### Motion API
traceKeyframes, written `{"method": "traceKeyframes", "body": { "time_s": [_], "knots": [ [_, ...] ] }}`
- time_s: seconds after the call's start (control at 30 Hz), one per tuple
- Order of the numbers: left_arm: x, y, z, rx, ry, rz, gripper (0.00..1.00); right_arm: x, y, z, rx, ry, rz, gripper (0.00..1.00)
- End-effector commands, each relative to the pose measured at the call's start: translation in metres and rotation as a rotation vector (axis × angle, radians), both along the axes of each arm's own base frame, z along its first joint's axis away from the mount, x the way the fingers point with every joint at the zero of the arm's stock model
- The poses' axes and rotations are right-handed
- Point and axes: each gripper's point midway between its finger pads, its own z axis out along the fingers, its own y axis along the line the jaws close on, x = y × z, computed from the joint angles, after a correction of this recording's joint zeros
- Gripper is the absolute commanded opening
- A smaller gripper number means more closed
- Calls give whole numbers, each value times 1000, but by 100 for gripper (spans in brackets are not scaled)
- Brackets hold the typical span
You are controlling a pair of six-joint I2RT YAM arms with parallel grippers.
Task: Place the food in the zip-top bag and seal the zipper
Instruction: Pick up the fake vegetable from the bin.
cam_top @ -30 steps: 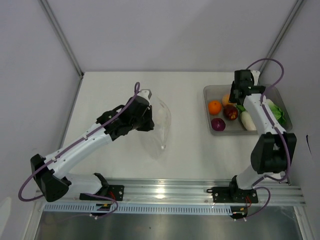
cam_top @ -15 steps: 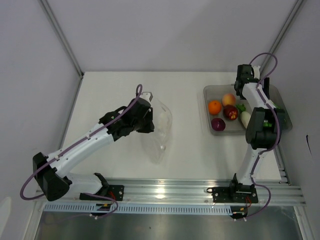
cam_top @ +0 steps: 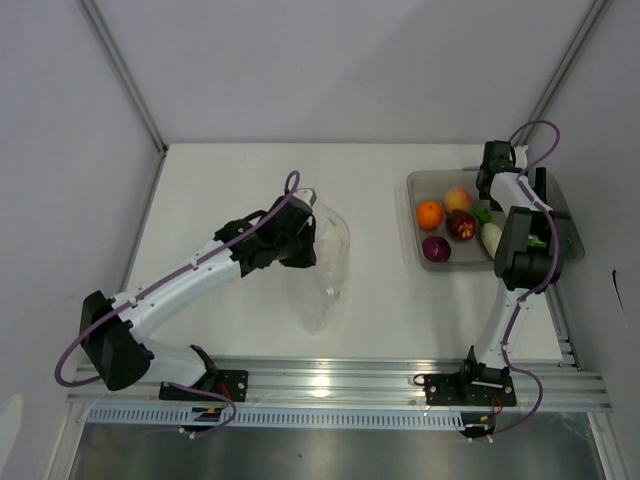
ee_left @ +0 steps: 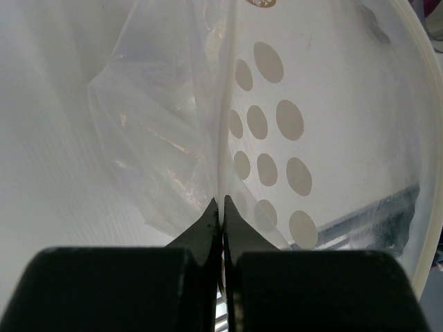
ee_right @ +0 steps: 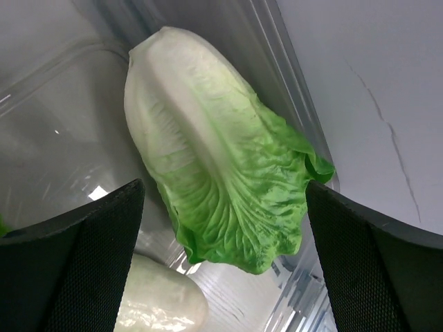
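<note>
Now that the right fingers (ee_right: 76, 270) have swung across, they stand open either side of the cabbage (ee_right: 221, 166), ready to close; the left fingers (ee_left: 210, 220) stay clamped on the zip-top bag (ee_left: 152, 124) at its edge.

Open white counter (cam_top: 385, 290) lies between the clear crinkly plastic zip-top bag (cam_top: 325, 265) and the rigid clear rectangular tray (cam_top: 413, 190), so the bag's right side is free to reach. Its left side is blocked by the left arm (cam_top: 190, 275), where the left gripper (ee_left: 221, 205) fingers pinch the bag's edge.

Over the tray, the right gripper (ee_right: 223, 190) fingers stand wide apart around the green leafy cabbage (ee_right: 214, 159). The tray wall (ee_right: 294, 111) runs just beside the leaf, and the white radish (ee_right: 163, 308) lies close below it. The round orange (cam_top: 429, 214), peach-coloured fruit (cam_top: 458, 197) and dark red fruit (cam_top: 461, 226) crowd the tray's left half.
</note>
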Motion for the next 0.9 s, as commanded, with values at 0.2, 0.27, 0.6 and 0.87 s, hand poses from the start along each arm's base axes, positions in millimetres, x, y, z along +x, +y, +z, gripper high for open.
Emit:
{"method": "traceKeyframes", "body": {
  "time_s": [0.2, 0.27, 0.6, 0.87],
  "knots": [
    [11, -13, 11, -23, -23, -33, 1, 9, -2, -18, 61, -26, 23, 99],
    [10, -14, 9, -24, -16, -38, 1, 9, -3, -23, 88, -27, 21, 99],
    [11, -20, 6, -24, -2, -58, 1, -5, -23, -38, 66, 20, -33, 99],
    [11, -23, 4, -23, 10, -70, 0, -3, -31, -53, 70, 38, -35, 99]
  ]
}}
